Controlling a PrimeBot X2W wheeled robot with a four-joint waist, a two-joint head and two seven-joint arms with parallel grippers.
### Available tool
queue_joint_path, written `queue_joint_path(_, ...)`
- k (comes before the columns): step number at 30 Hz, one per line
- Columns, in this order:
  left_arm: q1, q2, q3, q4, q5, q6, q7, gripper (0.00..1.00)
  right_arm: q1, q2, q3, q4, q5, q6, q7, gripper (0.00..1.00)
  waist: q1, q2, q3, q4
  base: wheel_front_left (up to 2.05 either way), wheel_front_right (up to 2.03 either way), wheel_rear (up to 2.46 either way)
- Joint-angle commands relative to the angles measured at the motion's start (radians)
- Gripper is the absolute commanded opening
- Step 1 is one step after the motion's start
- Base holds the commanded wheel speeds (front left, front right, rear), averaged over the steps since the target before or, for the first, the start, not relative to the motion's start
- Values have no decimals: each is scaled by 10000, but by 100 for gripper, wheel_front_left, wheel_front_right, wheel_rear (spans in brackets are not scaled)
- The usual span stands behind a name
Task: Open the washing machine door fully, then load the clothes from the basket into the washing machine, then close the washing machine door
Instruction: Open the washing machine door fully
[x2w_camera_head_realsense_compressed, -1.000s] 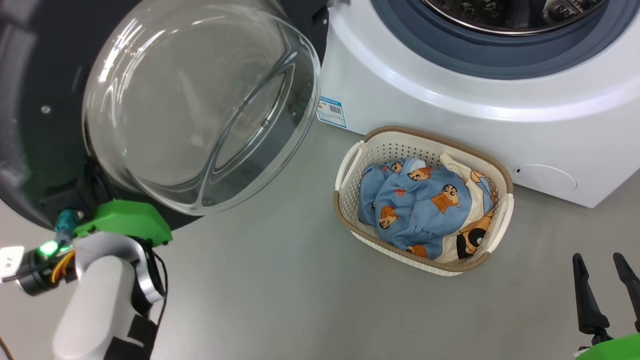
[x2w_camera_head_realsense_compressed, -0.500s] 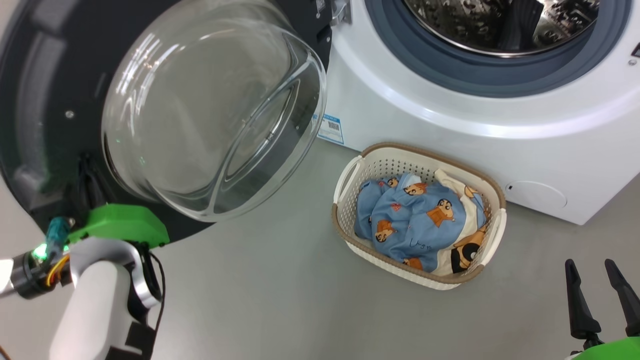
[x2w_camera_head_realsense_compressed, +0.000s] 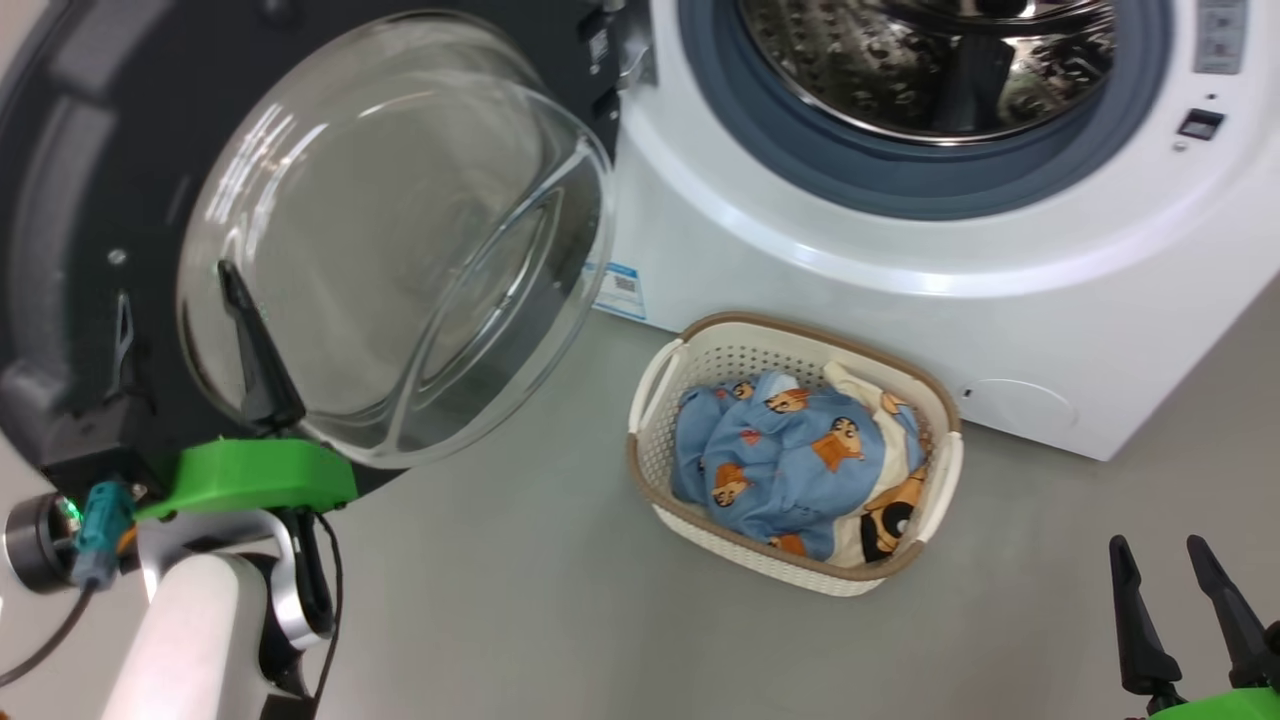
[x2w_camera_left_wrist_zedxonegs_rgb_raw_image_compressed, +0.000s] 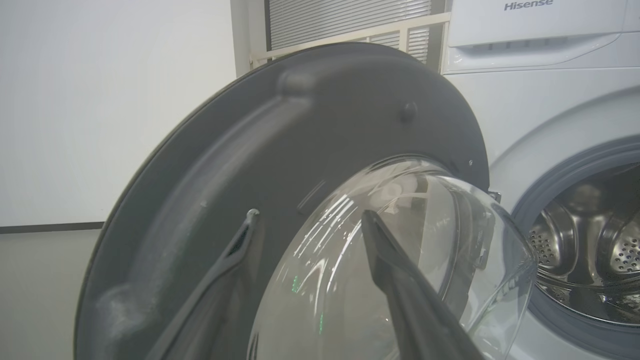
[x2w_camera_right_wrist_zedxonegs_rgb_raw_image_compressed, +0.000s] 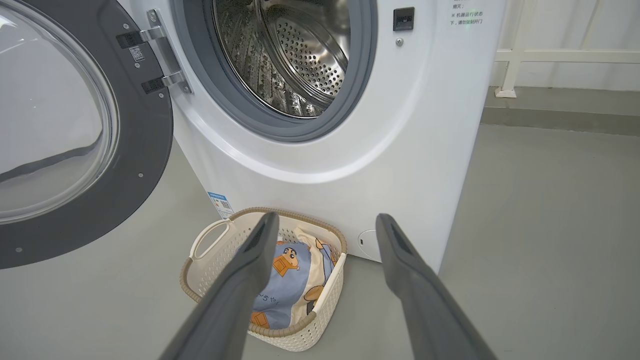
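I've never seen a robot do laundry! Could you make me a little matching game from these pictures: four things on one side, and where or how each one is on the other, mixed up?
Things
1. round black-ringed glass washing machine door
2. cream perforated plastic basket
3. light-blue cartoon-print clothes
4. right pincer

States
a. fingers apart, holding nothing
b. heaped in the basket
c. swung open
d. standing on the grey floor

Pairs: 1-c, 2-d, 3-b, 4-a

Bright even light, soft shadows, glare streaks on the washing machine door (x2w_camera_head_realsense_compressed: 400, 240), edges perhaps slightly blurred
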Motion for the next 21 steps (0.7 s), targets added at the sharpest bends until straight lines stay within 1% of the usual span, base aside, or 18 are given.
queue_joint_path(1, -57, 376, 301, -451, 78, -80, 64, 100, -25, -112, 270, -241, -121, 17, -118, 100, 0, 0, -158, -261, 0, 0, 0)
queue_joint_path(3, 27, 435, 191, -800, 79, -186, 146, 100, -40, -75, 325, -294, -129, 17, -118, 100, 0, 0, -227, -468, 0, 0, 0)
queue_joint_path(7, 184, 582, -75, -1189, 38, -537, 249, 100, -91, -47, 460, -451, -163, 17, -118, 100, 0, 0, -294, -951, 0, 0, 0)
queue_joint_path(12, 452, 758, -409, -1032, -84, -989, 480, 100, -183, -53, 608, -785, -174, 17, -118, 100, 0, 0, -319, -1644, 0, 0, 0)
queue_joint_path(16, 691, 859, -471, -906, -204, -1327, 278, 100, -238, -74, 720, -1039, -208, 17, -118, 100, 0, 0, -378, -2218, 0, 0, 0)
queue_joint_path(17, 691, 859, -471, -906, -204, -1327, 278, 100, -238, -74, 720, -1039, -208, 17, -118, 100, 0, 0, -378, -2218, 0, 0, 0)
queue_joint_path(21, 1068, 886, -463, -751, -321, -1608, 77, 100, -194, -11, 727, -1293, -255, 17, -118, 100, 0, 0, -491, -2692, 0, 0, 0)
